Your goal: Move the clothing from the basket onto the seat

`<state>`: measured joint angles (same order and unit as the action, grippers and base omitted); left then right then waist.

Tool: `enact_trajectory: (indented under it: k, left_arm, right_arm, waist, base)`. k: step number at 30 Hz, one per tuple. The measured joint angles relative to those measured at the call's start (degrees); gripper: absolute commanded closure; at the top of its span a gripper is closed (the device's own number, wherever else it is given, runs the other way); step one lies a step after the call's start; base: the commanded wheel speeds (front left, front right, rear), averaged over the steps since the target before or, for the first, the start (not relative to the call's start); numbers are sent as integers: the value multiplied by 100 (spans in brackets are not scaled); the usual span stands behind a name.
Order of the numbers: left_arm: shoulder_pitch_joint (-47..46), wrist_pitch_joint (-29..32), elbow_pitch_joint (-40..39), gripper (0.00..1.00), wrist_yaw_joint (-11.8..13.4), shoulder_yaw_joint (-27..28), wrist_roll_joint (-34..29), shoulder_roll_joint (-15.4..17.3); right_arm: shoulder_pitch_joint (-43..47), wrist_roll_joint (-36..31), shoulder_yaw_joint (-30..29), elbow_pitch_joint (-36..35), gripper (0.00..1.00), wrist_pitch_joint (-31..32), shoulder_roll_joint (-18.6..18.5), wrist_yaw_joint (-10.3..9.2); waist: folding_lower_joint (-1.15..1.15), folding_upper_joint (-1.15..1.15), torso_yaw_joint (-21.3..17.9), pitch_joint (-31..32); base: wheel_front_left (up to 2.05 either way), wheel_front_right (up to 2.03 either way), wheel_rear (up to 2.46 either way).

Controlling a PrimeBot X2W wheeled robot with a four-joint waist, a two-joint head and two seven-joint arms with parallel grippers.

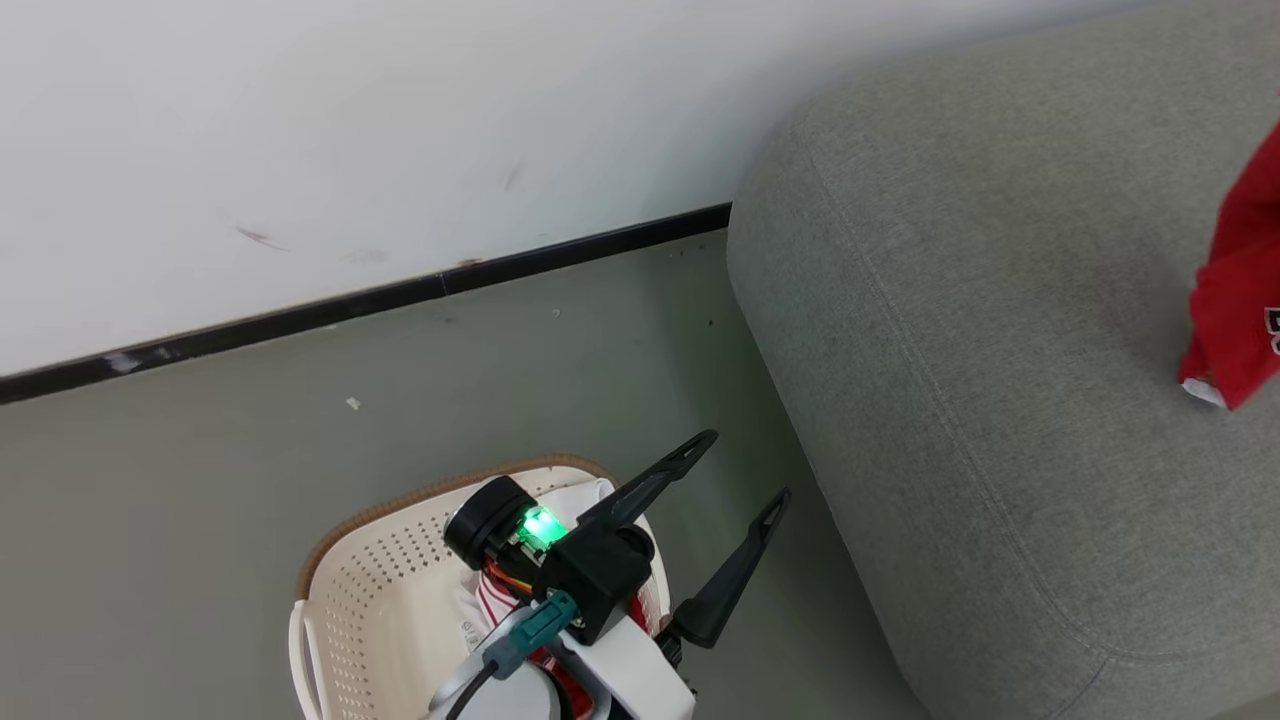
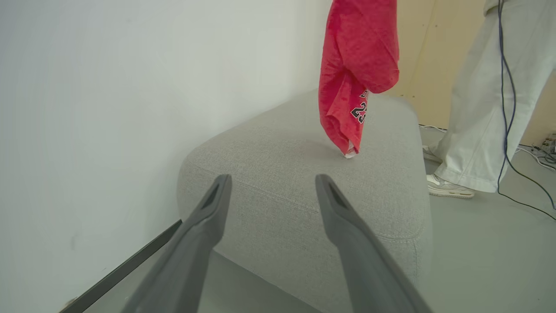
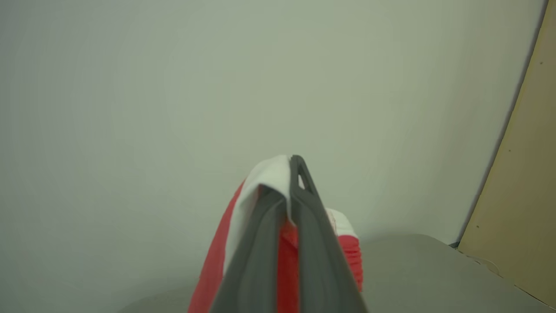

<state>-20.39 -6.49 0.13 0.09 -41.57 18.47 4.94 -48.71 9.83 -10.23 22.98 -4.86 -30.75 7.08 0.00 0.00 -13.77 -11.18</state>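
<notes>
right gripper (image 3: 284, 174) clamped on red jersey (image 2: 356, 56), lowest corner touching seat (image 2: 269, 143); left gripper (image 1: 742, 468) wide open, empty, by basket (image 1: 380, 590).

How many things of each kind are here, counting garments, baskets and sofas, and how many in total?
Red garments: 2, the hanging jersey and the striped garment
basket: 1
sofa: 1
Total: 4

jersey (image 1: 1240, 290): cut by right edge; lettering partly folded away
basket (image 1: 370, 590): bottom cropped
clothing (image 1: 492, 600): mostly behind left gripper (image 1: 742, 467)
person (image 2: 482, 108): legs only
</notes>
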Motion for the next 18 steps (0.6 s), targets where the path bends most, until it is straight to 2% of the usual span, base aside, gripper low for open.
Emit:
enact_trajectory:
  k: [9,18]
  left_arm:
    - [-226,196,-278,0,-32,-172,-78,-32]
    - [-475,298,-371,0,-85,-209,-186,18]
  right_arm:
    - [104,-250,-185,801,100,-210,16,0]
    - [736,-437,-13,1506,100,-636,512,1]
  waist:
    - [0,0,167,-475]
    - [0,0,292,-942]
  base:
    - [0,0,0]
    - [0,0,0]
